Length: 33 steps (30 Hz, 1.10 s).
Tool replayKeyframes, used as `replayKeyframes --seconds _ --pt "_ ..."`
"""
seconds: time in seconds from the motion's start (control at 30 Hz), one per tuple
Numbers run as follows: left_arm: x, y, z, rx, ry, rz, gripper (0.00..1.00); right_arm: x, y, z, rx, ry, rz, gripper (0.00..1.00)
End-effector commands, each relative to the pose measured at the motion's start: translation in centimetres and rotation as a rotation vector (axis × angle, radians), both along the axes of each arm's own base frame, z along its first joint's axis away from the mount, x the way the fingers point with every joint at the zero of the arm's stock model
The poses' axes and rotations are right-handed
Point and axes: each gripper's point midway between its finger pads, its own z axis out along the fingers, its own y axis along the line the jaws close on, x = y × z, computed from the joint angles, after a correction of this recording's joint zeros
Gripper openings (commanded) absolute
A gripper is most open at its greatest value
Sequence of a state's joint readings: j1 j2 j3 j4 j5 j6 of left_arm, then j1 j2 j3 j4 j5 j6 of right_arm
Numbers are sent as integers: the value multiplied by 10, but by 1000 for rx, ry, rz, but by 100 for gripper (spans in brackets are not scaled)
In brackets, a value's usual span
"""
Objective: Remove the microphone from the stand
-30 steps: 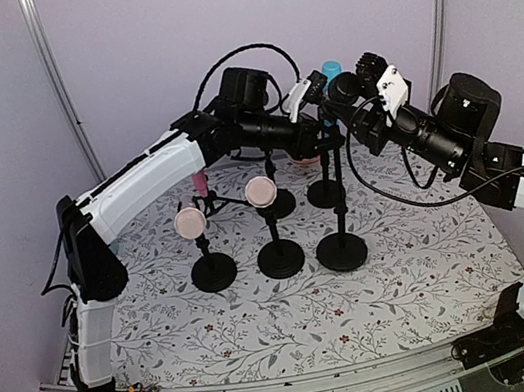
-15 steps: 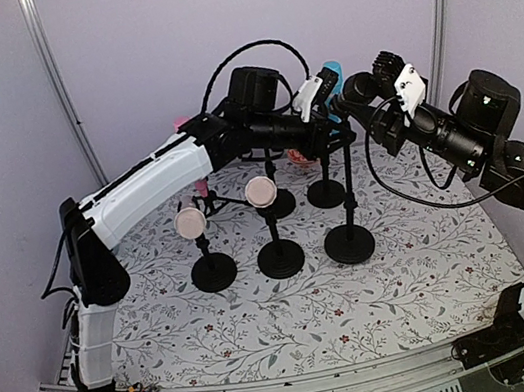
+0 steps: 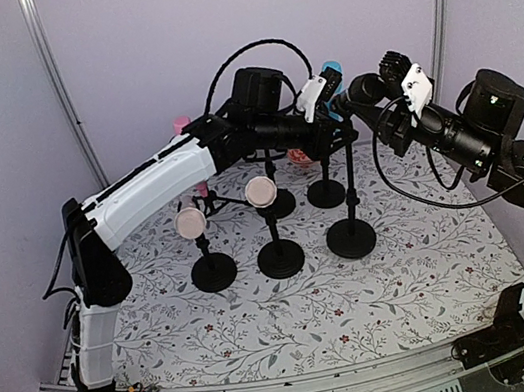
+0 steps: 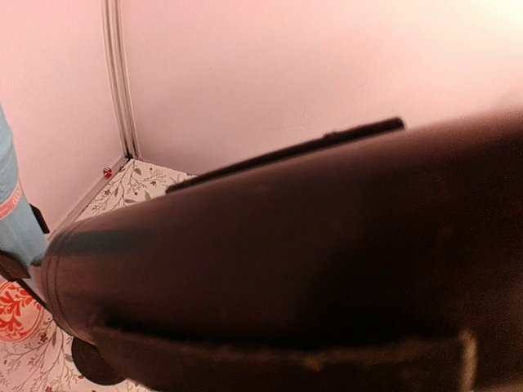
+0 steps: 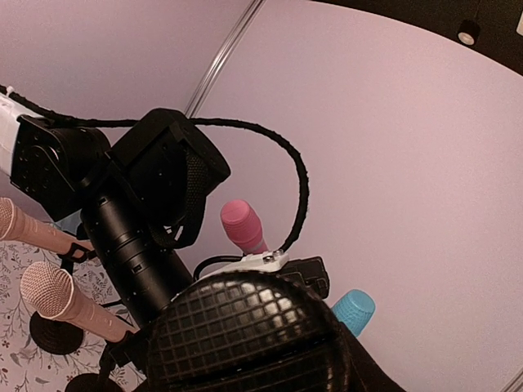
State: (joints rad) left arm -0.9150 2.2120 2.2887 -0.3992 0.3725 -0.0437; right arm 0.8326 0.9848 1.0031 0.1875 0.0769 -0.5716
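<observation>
- On the left of the patterned table (image 3: 266,332), two pink microphones (image 3: 261,192) sit in their own low stands, well apart from the work.
- The left gripper (image 3: 329,115) reaches in over them to the top of the tall stand (image 3: 349,181). Its jaws are drawn narrow, and in the top view they appear clamped on the stand's upper end, bracing it. Its wrist camera is blocked by a dark, blurred body, so the contact itself is not visible.
- The stand's round base (image 3: 353,239) is right of centre. I cannot tell whether it sits flat or is tipped.
- The black microphone (image 5: 245,335) is high up at the stand's top, just beside the left gripper, with its mesh head filling the bottom of the right wrist view.
- The right gripper (image 3: 377,98) comes in from the right, part closed around that microphone.
- The step in hand looks like the pull-out. Whether the body is clear of the clip is hidden.
- Next, the right arm should draw the microphone along its own axis, away from the clip, while the left arm holds the stand firmly so it does not drag or topple.
</observation>
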Motion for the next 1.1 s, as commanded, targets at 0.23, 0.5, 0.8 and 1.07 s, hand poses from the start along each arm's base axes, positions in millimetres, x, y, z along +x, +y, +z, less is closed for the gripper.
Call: replayKeyframes --seconds 0.23,0.5,0.8,1.07 --pt "74 37 -74 162 47 278 0 -75 -54 129 315 -306 102 0" --pt "76 37 -81 182 45 280 0 -79 -56 130 309 -303 110 0" --pt "75 38 -85 195 37 272 0 -83 -58 132 294 -292 118 0" --pt "72 35 -89 208 24 251 0 -87 -63 136 287 -281 123 0"
